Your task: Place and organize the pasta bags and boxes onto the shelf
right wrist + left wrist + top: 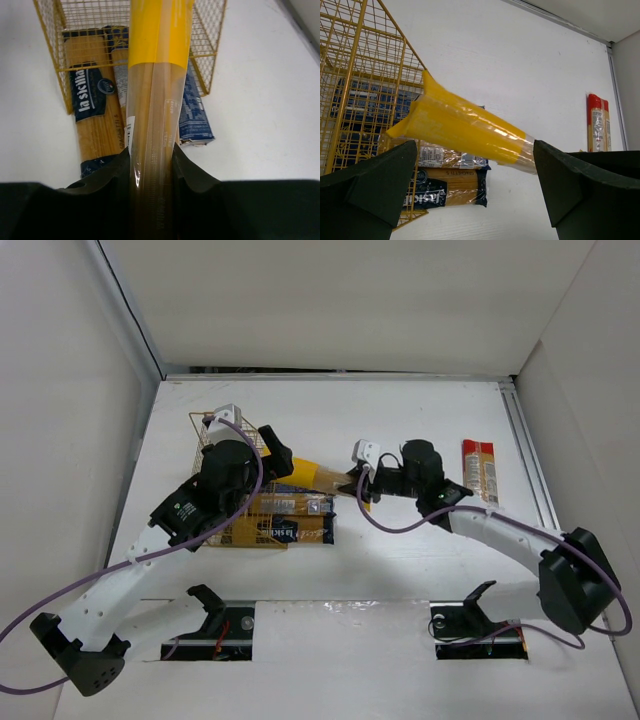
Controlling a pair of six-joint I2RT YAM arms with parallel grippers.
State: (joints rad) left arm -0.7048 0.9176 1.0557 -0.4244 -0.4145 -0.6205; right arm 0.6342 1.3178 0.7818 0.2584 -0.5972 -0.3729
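My right gripper (pixel 150 167) is clamped on the clear end of the yellow bag (pixel 159 75). The bag hangs over the orange-yellow spaghetti pack (pixel 94 120) and the dark blue box (pixel 194 112). Both lie in the gold wire shelf (pixel 52 35), ends poking out. My left gripper (pixel 475 150) gapes wide at the bag's yellow end. Beyond, the red-orange pack (pixel 478 470) lies on the table (pixel 400 570), well apart.

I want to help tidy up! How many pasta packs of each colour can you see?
Yellow plastic spaghetti bag: 1
Red-orange long pasta pack: 1
Orange-yellow pack with dark blue label: 1
Dark blue cardboard box: 1
Clear-and-blue plastic bag: 1
Total: 5
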